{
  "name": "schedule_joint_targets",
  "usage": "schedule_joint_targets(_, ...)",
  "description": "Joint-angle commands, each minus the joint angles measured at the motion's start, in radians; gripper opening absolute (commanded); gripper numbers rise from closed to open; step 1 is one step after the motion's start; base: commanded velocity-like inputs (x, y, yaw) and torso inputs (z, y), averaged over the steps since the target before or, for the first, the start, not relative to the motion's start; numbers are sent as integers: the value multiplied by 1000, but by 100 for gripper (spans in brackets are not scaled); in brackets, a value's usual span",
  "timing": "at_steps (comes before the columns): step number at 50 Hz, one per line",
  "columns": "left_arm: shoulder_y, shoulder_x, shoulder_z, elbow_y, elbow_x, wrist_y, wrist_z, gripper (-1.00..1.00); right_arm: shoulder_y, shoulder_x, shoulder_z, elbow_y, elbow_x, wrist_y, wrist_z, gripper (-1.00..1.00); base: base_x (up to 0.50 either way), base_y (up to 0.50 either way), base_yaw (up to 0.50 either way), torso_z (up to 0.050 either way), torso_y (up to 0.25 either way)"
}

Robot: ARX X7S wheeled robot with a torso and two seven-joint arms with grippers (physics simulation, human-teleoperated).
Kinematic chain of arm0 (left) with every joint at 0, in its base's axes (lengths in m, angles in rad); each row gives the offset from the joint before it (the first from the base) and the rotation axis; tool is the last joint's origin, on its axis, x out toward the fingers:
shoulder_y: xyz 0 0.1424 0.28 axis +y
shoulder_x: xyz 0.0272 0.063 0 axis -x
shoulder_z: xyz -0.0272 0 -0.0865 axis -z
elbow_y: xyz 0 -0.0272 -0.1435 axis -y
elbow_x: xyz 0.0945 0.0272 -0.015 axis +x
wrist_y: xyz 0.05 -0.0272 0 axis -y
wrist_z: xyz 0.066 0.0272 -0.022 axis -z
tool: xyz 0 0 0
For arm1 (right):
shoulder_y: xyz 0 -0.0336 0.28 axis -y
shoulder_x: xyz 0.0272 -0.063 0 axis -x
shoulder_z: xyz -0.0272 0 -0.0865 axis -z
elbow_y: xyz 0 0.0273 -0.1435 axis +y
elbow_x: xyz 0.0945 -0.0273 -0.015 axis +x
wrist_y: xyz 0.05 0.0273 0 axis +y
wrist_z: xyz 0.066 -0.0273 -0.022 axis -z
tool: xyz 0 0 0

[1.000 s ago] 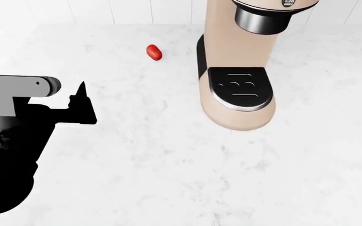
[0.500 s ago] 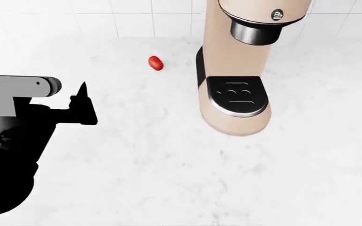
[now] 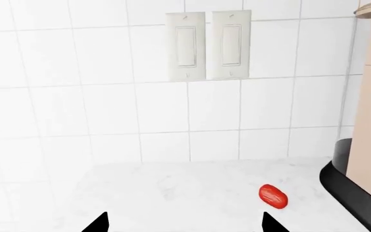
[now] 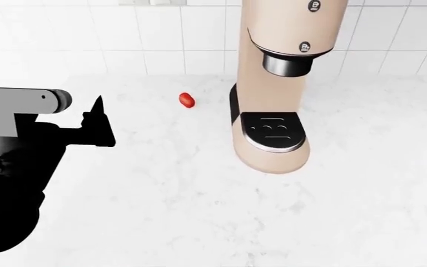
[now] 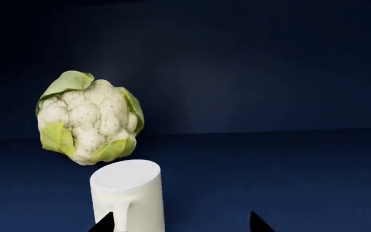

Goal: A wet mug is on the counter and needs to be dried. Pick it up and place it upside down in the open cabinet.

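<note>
In the right wrist view the cream-white mug (image 5: 129, 193) stands upside down, flat base up, on the dark blue floor of the cabinet (image 5: 289, 174). Its handle faces the camera. My right gripper (image 5: 180, 223) is open and wide. The mug stands just beyond one fingertip (image 5: 106, 223), and nothing lies between the fingers. My left gripper (image 3: 183, 224) is open over the white marbled counter (image 4: 198, 194) with nothing in it. In the head view the left gripper (image 4: 98, 119) hangs at the left. The right arm is out of the head view.
A cauliflower (image 5: 89, 117) sits in the cabinet behind the mug. A tall beige coffee machine (image 4: 277, 83) stands on the counter against the tiled wall. A small red item (image 4: 187, 100) lies to its left. Two wall switches (image 3: 208, 46) sit on the tiles.
The head view has tilted upward: the coffee machine and the red item slid lower in the picture and more tiled wall shows. The left arm holds the same place.
</note>
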Motion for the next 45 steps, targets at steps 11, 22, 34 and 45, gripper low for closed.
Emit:
schedule_joint_targets(11,-3,10,1,9,0,-12,-14,100,0,0,210,-111,-181,87,-188,100,0,0,0,-3,250)
schedule_joint_targets(22,-9,12,1,20,-4,-23,-25,100,0,17,337,-343,-104,284,-235,100,0,0,0,-2,250)
schedule_joint_targets(34,-14,10,3,47,-16,-41,-33,100,-51,124,364,-661,225,558,54,100,0,0,0,-2,250)
schedule_joint_targets(45,-8,-5,6,92,-23,-50,-46,100,-284,351,212,-925,1363,521,966,100,0,0,0,-2,250)
